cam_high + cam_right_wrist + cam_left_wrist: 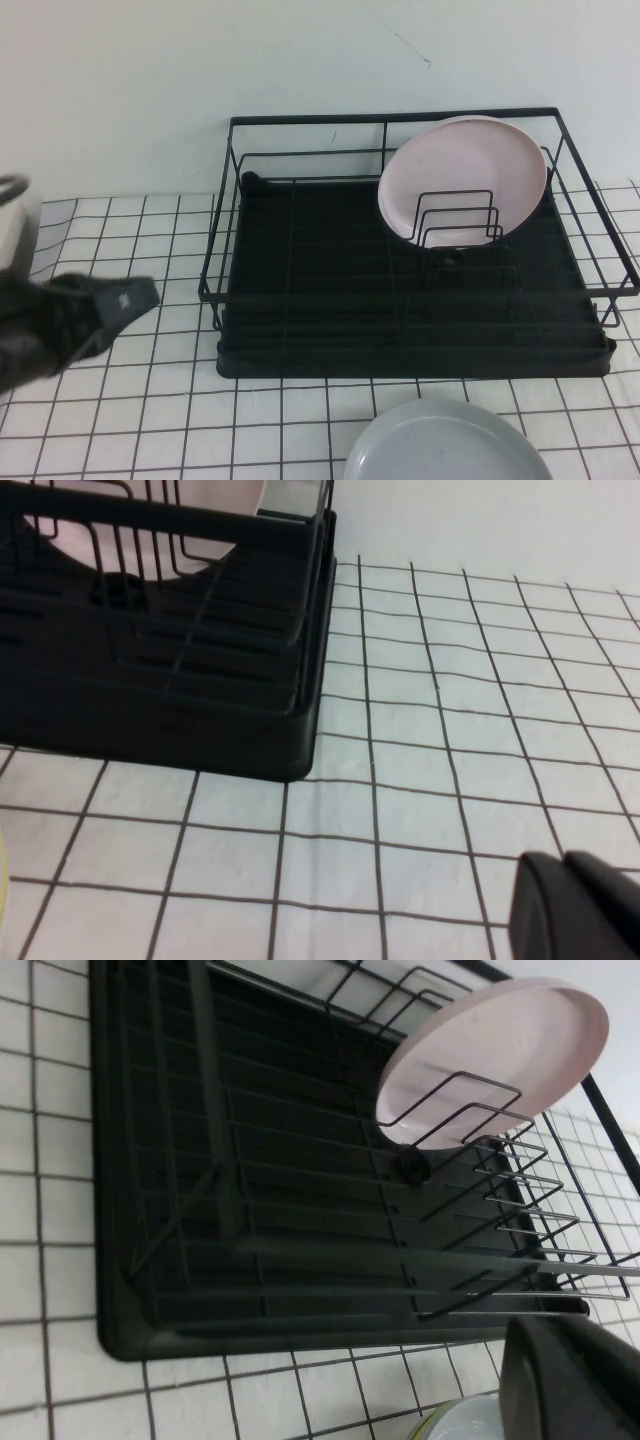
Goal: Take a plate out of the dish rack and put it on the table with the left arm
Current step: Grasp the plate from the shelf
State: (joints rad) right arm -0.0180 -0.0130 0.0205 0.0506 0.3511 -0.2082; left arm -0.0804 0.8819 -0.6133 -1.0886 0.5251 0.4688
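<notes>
Because leaning upright in the dish rack's far right loops, treat plate as stiff, light, slick, breakable, pinching its top rim; left gripper near left over desk, right gripper low beside rack's right, spread or closed untellable for both.

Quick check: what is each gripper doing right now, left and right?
Left gripper: over the table left of the dish rack, holding nothing; the pink plate stands in the rack.
Right gripper: low over the table beside the rack, holding nothing.

No legible text or labels anywhere.
</notes>
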